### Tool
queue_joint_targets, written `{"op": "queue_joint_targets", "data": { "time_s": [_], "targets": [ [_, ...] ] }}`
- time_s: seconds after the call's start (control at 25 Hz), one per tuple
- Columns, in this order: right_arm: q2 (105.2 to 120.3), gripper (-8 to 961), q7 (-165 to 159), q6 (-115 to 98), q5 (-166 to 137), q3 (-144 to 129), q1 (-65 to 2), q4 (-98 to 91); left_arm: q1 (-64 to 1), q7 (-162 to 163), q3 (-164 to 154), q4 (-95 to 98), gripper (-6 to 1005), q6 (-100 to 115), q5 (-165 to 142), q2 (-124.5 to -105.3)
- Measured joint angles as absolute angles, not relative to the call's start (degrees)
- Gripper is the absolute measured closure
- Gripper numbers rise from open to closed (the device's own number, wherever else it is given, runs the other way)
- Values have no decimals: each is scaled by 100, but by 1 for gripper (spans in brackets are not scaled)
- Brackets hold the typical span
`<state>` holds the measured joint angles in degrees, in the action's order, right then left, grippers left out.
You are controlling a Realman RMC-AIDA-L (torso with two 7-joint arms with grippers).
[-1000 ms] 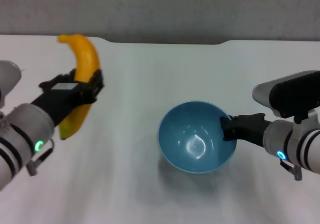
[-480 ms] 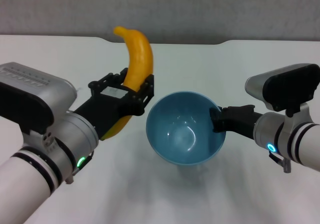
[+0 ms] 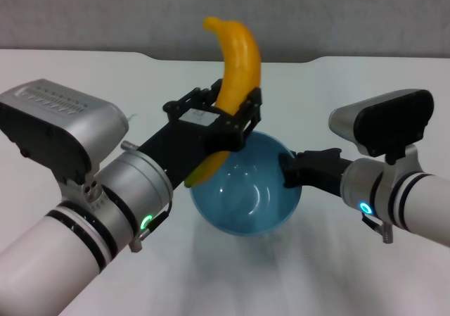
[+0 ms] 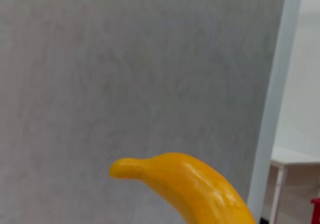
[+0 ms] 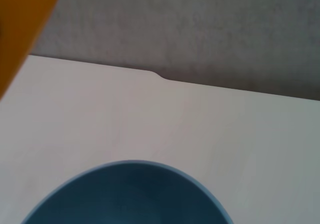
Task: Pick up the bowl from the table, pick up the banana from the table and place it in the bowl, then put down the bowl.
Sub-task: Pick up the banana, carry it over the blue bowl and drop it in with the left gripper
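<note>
The left hand (image 3: 232, 119) is closed on the banana (image 3: 235, 62), gripping it around its middle and holding it nearly upright above the near-left rim of the bowl (image 3: 246, 196). One end of the banana rises well above the hand against the grey wall behind, curving toward the left; the other end pokes out below the hand and overlaps the bowl's left edge in the head view. The left wrist view shows only the upper end of the banana (image 4: 185, 184) against that wall. The right hand (image 3: 292, 169) is clamped on the right rim of the bowl, its dark fingers (image 3: 309, 167) wrapped over the edge, and holds the bowl clear of the surface (image 3: 351, 91), with a faint shadow beneath it. The bowl tips slightly, its open side facing up and toward the camera. In the right wrist view the far rim of the bowl (image 5: 130, 194) fills the lower part, the surface (image 5: 175, 119) stretches beyond it to the notched far edge, and a blurred piece of the banana (image 5: 20, 29) crosses one corner.
</note>
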<state>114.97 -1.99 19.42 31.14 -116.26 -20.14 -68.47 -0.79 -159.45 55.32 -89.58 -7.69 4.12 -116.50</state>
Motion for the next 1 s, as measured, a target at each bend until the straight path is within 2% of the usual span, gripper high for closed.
{"op": "queue_joint_targets", "data": {
  "time_s": [1.0],
  "targets": [
    [11496,895,-185,1915,3271,-11882,-2100,-7115,-584,-15220,5581,-7314,487,-2728,938,-11695]
  ]
}}
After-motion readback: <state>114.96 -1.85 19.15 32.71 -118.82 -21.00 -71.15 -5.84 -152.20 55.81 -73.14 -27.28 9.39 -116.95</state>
